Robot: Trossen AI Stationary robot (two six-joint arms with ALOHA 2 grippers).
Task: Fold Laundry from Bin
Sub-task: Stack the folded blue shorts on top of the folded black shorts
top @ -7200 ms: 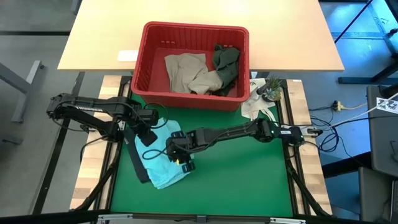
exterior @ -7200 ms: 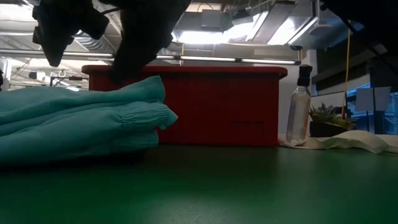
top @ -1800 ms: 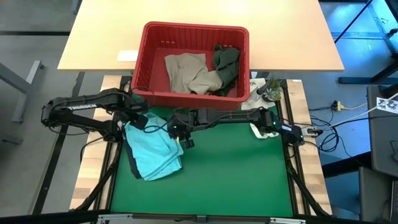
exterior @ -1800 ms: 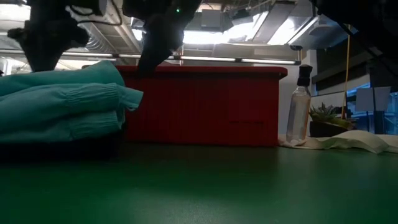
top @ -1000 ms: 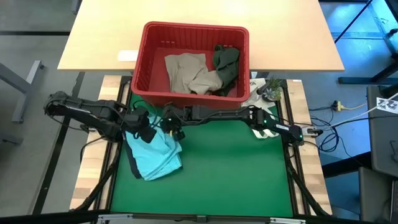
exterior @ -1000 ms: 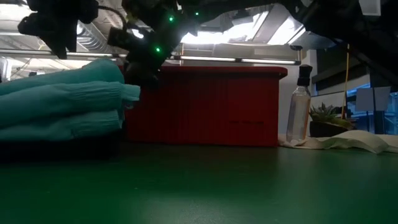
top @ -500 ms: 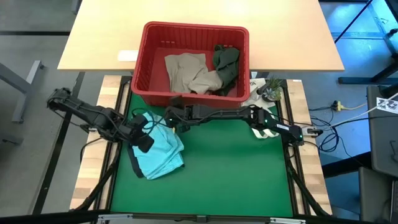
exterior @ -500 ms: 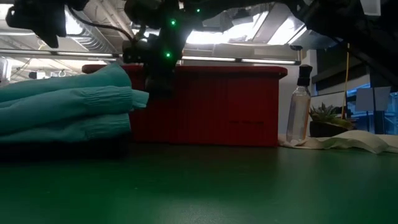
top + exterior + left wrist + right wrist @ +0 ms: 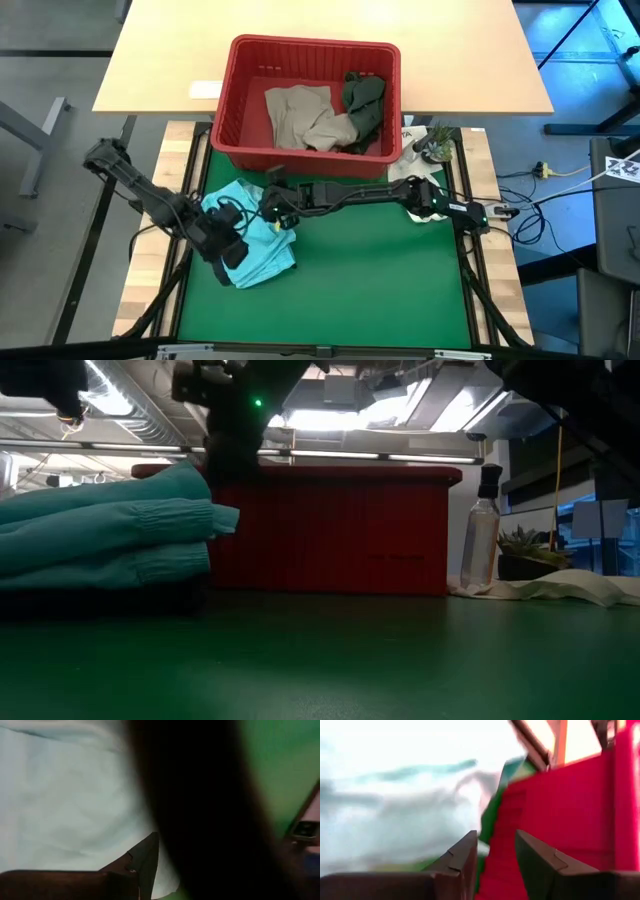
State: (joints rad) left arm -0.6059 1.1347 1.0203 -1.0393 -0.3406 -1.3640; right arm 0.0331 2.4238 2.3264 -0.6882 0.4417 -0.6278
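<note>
On the left side of the green worktop [image 9: 380, 290] the left arm reaches in from the edge, and the left claw [image 9: 232, 252] is well above the near left part of the light teal garment [image 9: 262, 240]. The left wrist view shows pale teal cloth [image 9: 65, 805] very close, and a big dark shape covers much of that picture, but this claw is part open and not holding the cloth. The teal garment lies folded in layers on the worktop, just in front of the bin's left corner; in the low view its ribbed cuff [image 9: 180, 518] points to the right. At the right edge of this garment is the right claw [image 9: 275, 212], at the end of the right arm, which stretches across the worktop from the right side. In the right wrist view its jaws stand a little apart, with nothing between them; the claw [image 9: 495, 834] is between the teal cloth and the red wall of the bin. The bin [image 9: 240, 110] stands at the far edge of the green worktop. Inside it the beige-tan garment [image 9: 305, 115] lies crumpled in the middle, and the dark olive green garment [image 9: 362, 100] touches it on the right. Right of the bin are a white cloth bag [image 9: 560, 588], a clear spray bottle [image 9: 482, 540] and a small plant [image 9: 436, 140].
</note>
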